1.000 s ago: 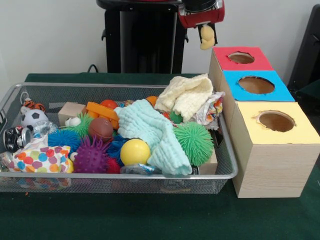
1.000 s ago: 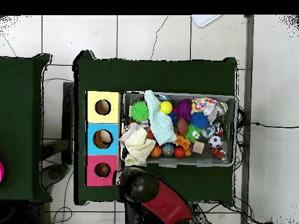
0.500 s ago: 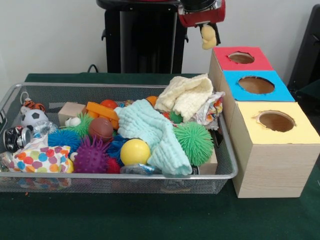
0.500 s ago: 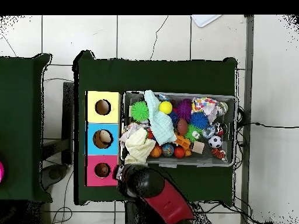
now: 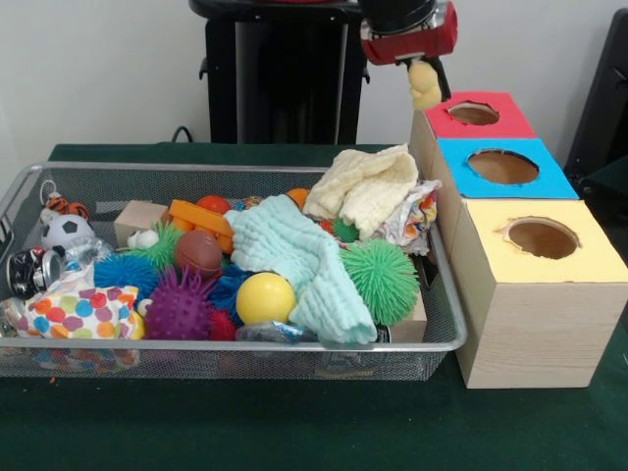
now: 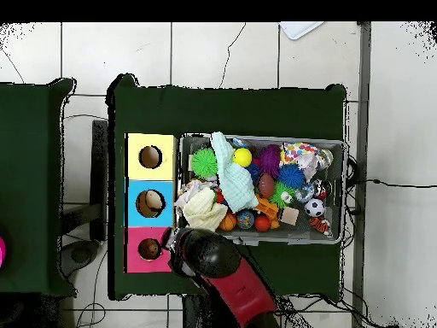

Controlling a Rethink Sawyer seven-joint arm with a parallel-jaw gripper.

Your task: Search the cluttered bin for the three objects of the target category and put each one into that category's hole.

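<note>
The wire mesh bin point(image 5: 196, 345) holds balls, spiky toys and cloths; it also shows in the overhead view point(image 6: 343, 195). The red-ringed hole point(image 5: 474, 114) tops the farthest pale wooden box, next to the robot's base in the overhead view point(image 6: 150, 248). My gripper point(image 5: 425, 78) hangs from the red arm at the top, shut on a small pale yellow soft object point(image 5: 425, 90). It holds the object in the air just left of the red box's near-left corner, higher than the hole. From overhead, the arm's head point(image 6: 207, 259) hides the gripper and the object.
A blue-ringed hole point(image 5: 502, 166) and a yellow-ringed hole point(image 5: 542, 237) top the two nearer boxes. A pale yellow cloth point(image 5: 368, 186) and a mint cloth point(image 5: 294, 257) lie piled in the bin's right half. The black pedestal point(image 5: 280, 74) stands behind.
The gripper with the pale yellow object has moved right and slightly down in the front view, closer to the red box. The bin's contents have not moved.
</note>
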